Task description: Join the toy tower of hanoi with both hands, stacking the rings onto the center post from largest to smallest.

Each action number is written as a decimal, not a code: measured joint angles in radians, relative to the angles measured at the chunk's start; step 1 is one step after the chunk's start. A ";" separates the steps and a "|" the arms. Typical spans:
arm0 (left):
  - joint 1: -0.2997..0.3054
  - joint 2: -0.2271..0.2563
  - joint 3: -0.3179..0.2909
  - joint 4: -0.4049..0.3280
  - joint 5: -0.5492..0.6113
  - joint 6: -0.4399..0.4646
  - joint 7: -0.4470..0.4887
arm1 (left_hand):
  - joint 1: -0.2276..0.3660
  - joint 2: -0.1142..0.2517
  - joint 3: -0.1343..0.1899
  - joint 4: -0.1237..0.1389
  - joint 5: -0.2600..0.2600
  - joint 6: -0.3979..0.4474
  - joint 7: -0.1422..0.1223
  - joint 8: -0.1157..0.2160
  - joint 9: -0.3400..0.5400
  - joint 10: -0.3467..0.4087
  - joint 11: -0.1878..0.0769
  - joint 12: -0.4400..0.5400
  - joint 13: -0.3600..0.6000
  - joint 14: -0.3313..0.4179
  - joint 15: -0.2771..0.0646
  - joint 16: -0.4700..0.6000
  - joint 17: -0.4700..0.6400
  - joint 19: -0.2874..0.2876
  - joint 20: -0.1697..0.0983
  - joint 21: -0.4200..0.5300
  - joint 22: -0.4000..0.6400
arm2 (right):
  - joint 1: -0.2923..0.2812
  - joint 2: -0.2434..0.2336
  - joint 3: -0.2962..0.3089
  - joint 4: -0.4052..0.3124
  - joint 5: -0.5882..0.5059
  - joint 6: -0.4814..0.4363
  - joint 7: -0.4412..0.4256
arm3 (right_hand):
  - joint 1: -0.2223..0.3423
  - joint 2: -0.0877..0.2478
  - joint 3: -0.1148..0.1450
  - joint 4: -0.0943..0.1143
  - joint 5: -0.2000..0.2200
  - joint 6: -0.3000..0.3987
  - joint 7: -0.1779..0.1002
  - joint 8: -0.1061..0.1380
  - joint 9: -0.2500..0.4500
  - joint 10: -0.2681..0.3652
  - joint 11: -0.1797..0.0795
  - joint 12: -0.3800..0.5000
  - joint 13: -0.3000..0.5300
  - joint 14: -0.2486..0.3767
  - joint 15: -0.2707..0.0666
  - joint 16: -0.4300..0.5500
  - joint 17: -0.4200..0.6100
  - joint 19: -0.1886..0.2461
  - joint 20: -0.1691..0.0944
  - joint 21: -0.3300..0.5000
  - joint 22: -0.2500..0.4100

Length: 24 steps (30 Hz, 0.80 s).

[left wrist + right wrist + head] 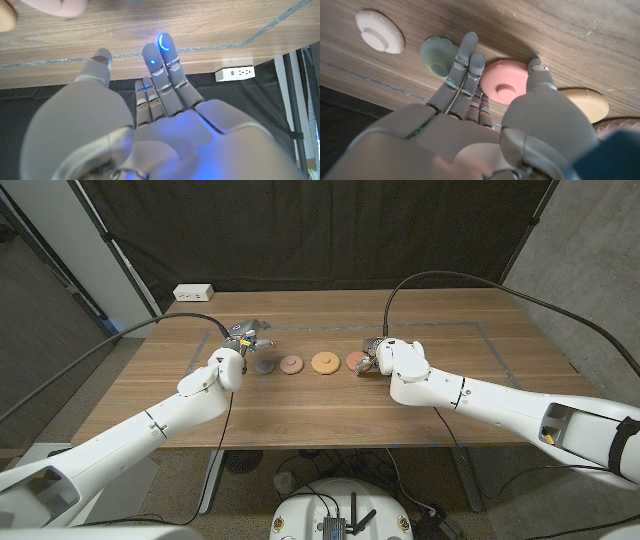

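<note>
Left hand (247, 340), head view: fingers spread, empty, at the left end of the ring row on the bench (300, 405), with the right hand (378, 358) at the other end. Left wrist view agrees, fingers (165, 60) straight, nothing held. Right wrist view has fingers (465, 60) and thumb either side of the pink ring (506, 87), can't tell if clamped; a lopsided pinch could probably skid it into the green ring (437, 55), short of the white post piece (377, 32).

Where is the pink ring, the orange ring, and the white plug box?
Pink ring (506, 88): right wrist view, its raised middle.
Orange ring (324, 362): head view, its top face.
White plug box (194, 293): head view, its top, at the table's far edge.
</note>
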 measured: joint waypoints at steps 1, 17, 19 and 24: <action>0.000 0.000 0.000 0.000 0.000 0.000 0.000 | 0.000 0.000 0.000 0.000 0.000 0.000 0.000 0.000 0.000 0.000 0.000 0.000 0.000 0.000 0.000 0.000 0.000 0.000 0.000 0.004 -0.002 | 0.001 0.000 -0.001 0.000 0.001 0.000 -0.001 | 0.000 0.000 0.000 0.000 0.000 0.000 0.000 0.005 0.000 0.004 -0.004 0.001 0.002 0.000 0.000 0.005 0.000 0.000 0.000 0.003 0.000; 0.012 -0.001 -0.003 0.000 -0.009 -0.002 0.004 | 0.000 0.000 0.000 0.000 0.000 0.000 0.000 0.000 0.000 0.003 0.003 0.000 0.003 0.000 0.000 0.000 0.000 -0.013 0.002 0.022 -0.008 | -0.023 -0.008 -0.005 -0.009 0.013 0.020 -0.068 | 0.062 -0.004 0.045 -0.012 0.005 0.144 -0.043 0.073 0.009 0.172 -0.053 0.070 0.070 0.191 -0.051 0.155 0.187 0.088 -0.030 0.181 0.040; 0.014 -0.001 -0.004 0.000 -0.010 -0.003 0.007 | 0.000 0.000 0.000 0.000 0.000 0.004 0.004 0.000 0.000 0.003 0.003 0.000 0.005 0.000 0.000 0.000 0.000 -0.013 0.002 0.023 -0.012 | -0.033 -0.010 0.001 -0.013 0.013 0.024 -0.085 | 0.062 -0.004 0.056 -0.014 0.007 0.150 -0.036 0.078 0.010 0.177 -0.048 0.076 0.070 0.214 -0.060 0.171 0.226 0.099 -0.034 0.197 0.040; 0.016 -0.001 -0.007 0.000 -0.013 -0.005 0.010 | 0.000 0.000 0.000 0.000 0.000 0.004 0.004 0.000 0.000 0.003 0.003 0.000 0.005 0.000 0.000 0.004 0.000 -0.013 0.002 0.029 -0.017 | -0.057 -0.015 0.016 -0.020 0.010 0.033 -0.128 | 0.062 -0.004 0.064 -0.023 0.015 0.163 -0.023 0.095 0.010 0.195 -0.030 0.089 0.070 0.254 -0.078 0.193 0.293 0.121 -0.042 0.227 0.040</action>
